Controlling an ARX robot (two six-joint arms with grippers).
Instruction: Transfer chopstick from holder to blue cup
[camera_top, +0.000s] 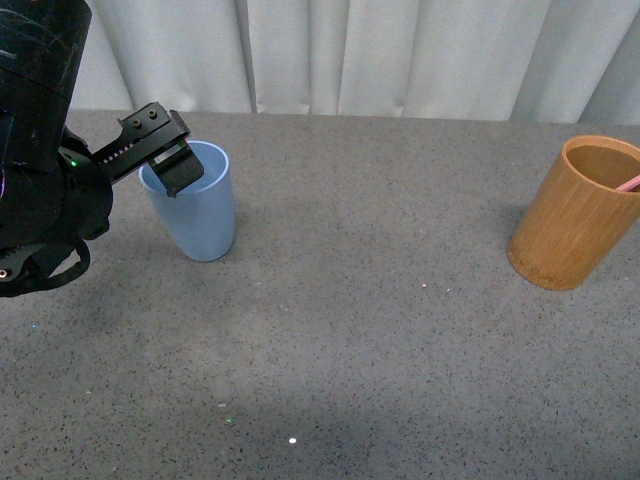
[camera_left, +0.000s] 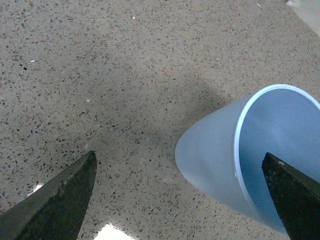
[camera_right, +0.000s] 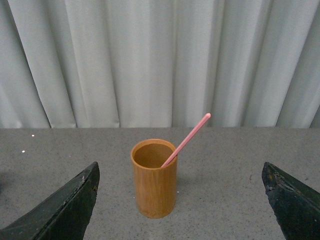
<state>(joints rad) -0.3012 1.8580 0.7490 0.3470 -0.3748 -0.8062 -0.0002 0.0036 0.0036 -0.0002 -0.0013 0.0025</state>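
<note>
Pale curtain (camera_top: 400, 50) across the back, then the grey speckled counter (camera_top: 380, 330) filling everything else; the left arm (camera_top: 40, 170) is a big black lump at the left edge of the front view; the holder (camera_top: 575, 215) stands upright far over on the right, well apart from the blue cup (camera_top: 200, 215), which sits upright on the left; the left tool (camera_left: 179, 156) is spread wide around the cup's rim, one finger over the mouth and one outside, can't tell if either touches; the right tool (camera_right: 180, 165) is spread too, pinching nothing, facing the holder from a way back; the chopstick (camera_right: 187, 139) leans in the holder, its top poking out past the rim.
</note>
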